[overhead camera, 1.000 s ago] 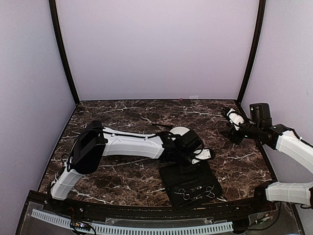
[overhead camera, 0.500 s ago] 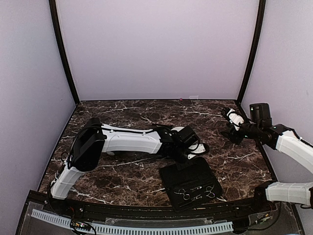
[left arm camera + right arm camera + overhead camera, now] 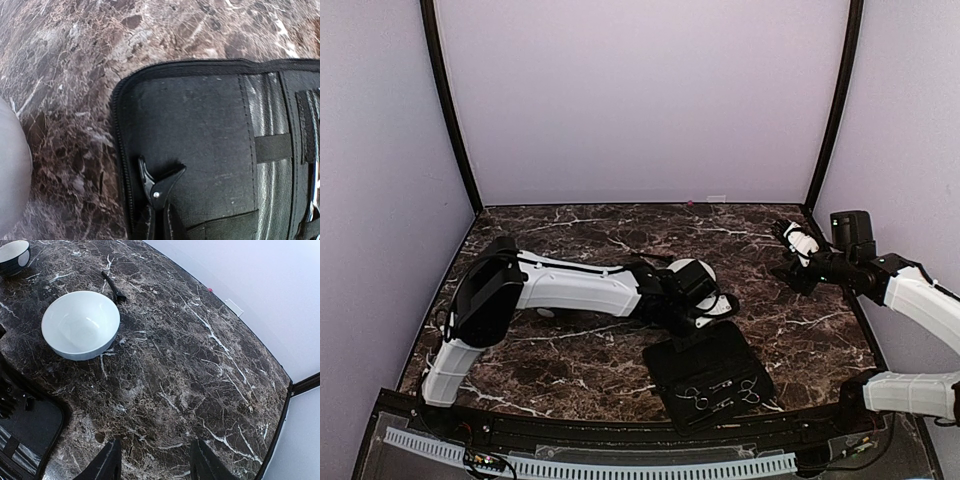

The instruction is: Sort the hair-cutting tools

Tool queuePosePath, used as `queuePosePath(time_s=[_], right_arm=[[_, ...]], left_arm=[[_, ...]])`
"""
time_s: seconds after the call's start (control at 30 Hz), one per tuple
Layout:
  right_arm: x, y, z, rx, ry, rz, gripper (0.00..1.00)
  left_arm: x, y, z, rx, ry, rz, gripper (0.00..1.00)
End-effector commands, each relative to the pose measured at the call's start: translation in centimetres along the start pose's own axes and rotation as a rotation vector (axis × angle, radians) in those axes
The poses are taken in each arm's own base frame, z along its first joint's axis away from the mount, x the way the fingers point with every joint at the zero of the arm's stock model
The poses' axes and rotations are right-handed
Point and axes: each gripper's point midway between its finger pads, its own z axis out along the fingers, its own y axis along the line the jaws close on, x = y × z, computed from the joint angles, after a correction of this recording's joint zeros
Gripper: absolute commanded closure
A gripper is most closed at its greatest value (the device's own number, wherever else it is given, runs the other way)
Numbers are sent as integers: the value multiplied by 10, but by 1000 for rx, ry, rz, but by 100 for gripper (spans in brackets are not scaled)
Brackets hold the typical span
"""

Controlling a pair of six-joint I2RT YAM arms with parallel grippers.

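Observation:
My left gripper (image 3: 708, 305) is shut on a black hair clip (image 3: 158, 182); the clip's forked end sticks out past the fingers (image 3: 169, 222), over the back part of the open black case (image 3: 200, 130). Silvery scissors (image 3: 698, 398) and thin tools (image 3: 750, 388) lie strapped in the case (image 3: 710, 372). A strip of silvery metal (image 3: 313, 165) shows at the case's right edge. Another black clip (image 3: 114, 288) lies on the table behind a white bowl (image 3: 80, 325). My right gripper (image 3: 155, 465) is open and empty, raised at the far right (image 3: 790, 250).
The white bowl (image 3: 690, 268) sits just behind my left wrist, and its side shows in the left wrist view (image 3: 10, 165). A second bowl (image 3: 12, 255), dark outside, stands further left. The dark marble table (image 3: 570, 230) is walled on three sides.
My left gripper has drawn back and to the left from above the case toward the white bowl, with the black clip in it. The right arm has not moved.

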Motion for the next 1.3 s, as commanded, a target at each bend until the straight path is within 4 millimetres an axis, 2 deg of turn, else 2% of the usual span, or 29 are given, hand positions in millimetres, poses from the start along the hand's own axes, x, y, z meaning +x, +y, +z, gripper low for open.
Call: queuePosePath(time_s=[0.0,0.17,0.47,0.6,0.77,0.9,1.07,1.13,1.17,1.27], right_arm=[[5,3,2,-17,6,7,53],[5,4,3,-19,7,6,53],[6,4,3,-23,10,7,53],[6,4,4,-21,12,8,53],[6,4,4,-22,11,7,53],[6,4,3,-20,10,6,53],[7,4,3,-21,13,6,53],[6,3,3,-16,11,8,53],[6,3,3,-16,10,7,53],[6,3,3,-16,11,6,53]], left_arm=[[10,-19,-18,53,25,32,95],[16,-24,-18,59,27,57,94],[-2,-30,-22,89,-56,54,92],[0,-36,-22,123,-48,50,92],[13,-39,-20,138,1,49,84],[13,-37,-24,130,15,39,78],[-9,-32,-43,110,-49,33,68],[-22,-29,-58,94,-91,34,64],[-28,-26,-66,78,-111,37,58],[-42,-11,-92,2,-161,44,52]])
